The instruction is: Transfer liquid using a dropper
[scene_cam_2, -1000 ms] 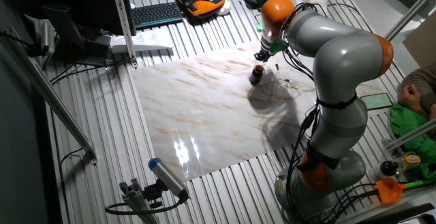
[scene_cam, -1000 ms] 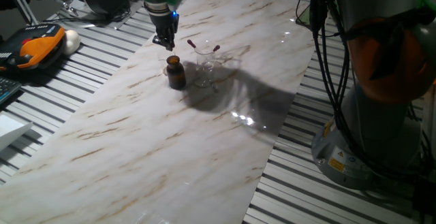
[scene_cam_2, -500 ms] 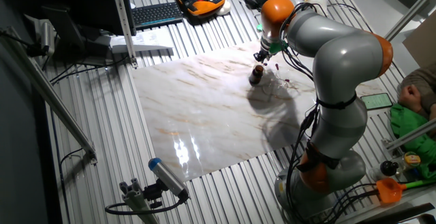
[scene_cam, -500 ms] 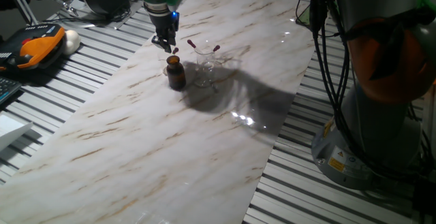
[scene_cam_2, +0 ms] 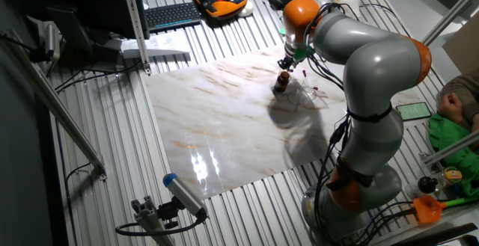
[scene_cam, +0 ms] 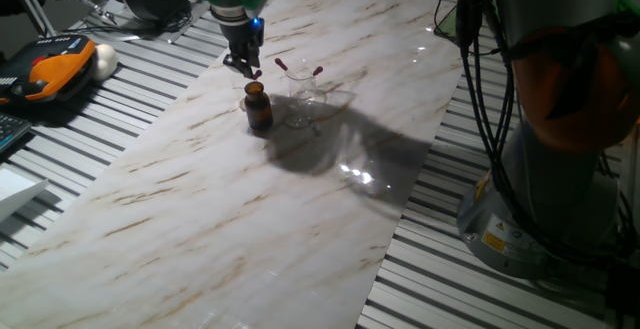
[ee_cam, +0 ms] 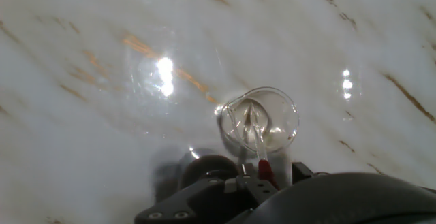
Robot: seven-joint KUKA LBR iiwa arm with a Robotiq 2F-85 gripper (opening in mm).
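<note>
My gripper is part open above a dropper; its red bulb shows at the fingertips. The gripper hangs just behind a small brown bottle on the marble board. A clear glass beaker stands right of the bottle, with two more red-bulbed droppers leaning in it. In the hand view a dropper runs from the gripper out over the beaker's rim, and the dark bottle lies just left of it. The other fixed view shows the gripper behind the bottle.
The marble board lies on a ribbed metal table. An orange and black device and a keyboard lie beyond the board's left side. The arm's base with its cables stands at the right.
The gripper, now part open, has shifted very slightly beside the bottle. The bottle and beaker have not moved.
</note>
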